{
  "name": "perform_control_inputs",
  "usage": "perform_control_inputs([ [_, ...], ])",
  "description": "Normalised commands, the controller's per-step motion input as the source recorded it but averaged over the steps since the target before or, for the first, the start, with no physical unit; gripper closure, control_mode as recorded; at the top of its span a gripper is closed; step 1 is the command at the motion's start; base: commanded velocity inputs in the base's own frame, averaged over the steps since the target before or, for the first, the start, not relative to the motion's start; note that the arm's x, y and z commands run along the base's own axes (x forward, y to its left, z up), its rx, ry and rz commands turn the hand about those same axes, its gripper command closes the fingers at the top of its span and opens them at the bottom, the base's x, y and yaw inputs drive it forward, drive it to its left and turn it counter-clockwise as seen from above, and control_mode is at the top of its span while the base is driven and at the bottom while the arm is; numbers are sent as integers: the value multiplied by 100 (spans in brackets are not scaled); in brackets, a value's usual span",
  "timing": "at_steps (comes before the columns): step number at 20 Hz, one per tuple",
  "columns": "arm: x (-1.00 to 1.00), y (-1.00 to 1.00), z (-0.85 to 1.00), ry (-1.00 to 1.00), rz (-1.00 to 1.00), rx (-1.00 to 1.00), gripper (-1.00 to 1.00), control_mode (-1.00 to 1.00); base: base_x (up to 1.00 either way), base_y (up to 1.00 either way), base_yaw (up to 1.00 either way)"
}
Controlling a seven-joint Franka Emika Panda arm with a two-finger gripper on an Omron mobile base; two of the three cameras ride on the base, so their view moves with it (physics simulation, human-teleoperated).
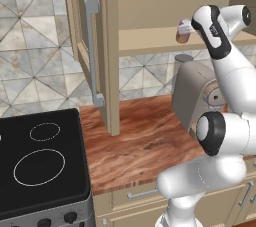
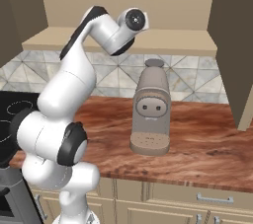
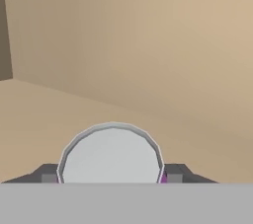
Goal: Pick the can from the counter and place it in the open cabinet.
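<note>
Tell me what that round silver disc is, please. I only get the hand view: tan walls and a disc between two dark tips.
Observer: It is the silver top of the can, purple below, with the gripper shut on it.
Operator: And the tan walls?
Observer: They are the inside of the open cabinet on the wall. The left base view shows the can held at its shelf.
Operator: Is anything underneath?
Observer: Yes, a beige coffee machine stands on the wooden counter, below the shelf.
Operator: Is the can set down yet?
Observer: I cannot tell; the arm covers part of it.
</note>
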Motion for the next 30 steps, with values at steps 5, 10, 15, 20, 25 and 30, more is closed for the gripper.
perform_control_inputs([
  [5, 33, 5, -21, 0, 0, 0, 100, -100, 0, 0, 0],
  [10, 34, 7, -25, 0, 0, 0, 100, -100, 0, 0, 0],
  [15, 33, 11, -31, 0, 0, 0, 100, -100, 0, 0, 0],
  [20, 26, 16, -18, 0, 0, 0, 100, -100, 0, 0, 0],
  [25, 23, 20, -17, 0, 0, 0, -100, -100, 0, 0, 0],
  [30, 5, 6, -4, -1, 0, 0, -100, -100, 0, 0, 0],
])
